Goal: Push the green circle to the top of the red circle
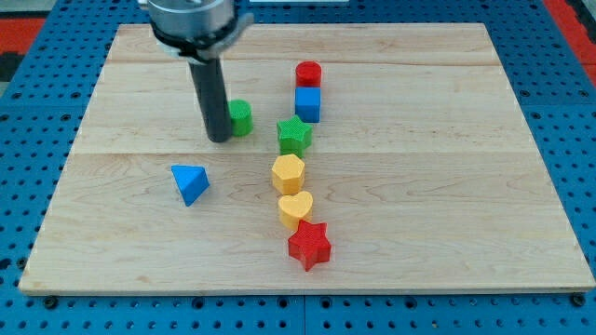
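The green circle (241,117) is a small green cylinder left of centre on the wooden board (447,186). The red circle (308,73) is a red cylinder up and to its right, near the view's top. My tip (219,139) stands on the board right against the green circle's left side, partly hiding it. The rod rises to the view's top.
A blue cube (307,104) sits just below the red circle. A green star (294,136), yellow hexagon (288,174), yellow heart (295,209) and red star (309,245) run down the middle. A blue triangle (190,182) lies lower left.
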You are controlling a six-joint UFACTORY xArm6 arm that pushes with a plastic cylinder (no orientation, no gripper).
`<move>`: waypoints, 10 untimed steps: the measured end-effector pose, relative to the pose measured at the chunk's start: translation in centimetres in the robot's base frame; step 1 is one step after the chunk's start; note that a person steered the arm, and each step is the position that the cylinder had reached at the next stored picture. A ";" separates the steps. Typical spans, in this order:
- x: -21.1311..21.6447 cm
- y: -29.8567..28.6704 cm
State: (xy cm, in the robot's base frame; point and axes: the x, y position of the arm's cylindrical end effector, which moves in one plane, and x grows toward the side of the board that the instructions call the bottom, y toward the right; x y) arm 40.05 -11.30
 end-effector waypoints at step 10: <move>-8.9 0.1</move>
State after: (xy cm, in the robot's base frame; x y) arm 31.17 -11.16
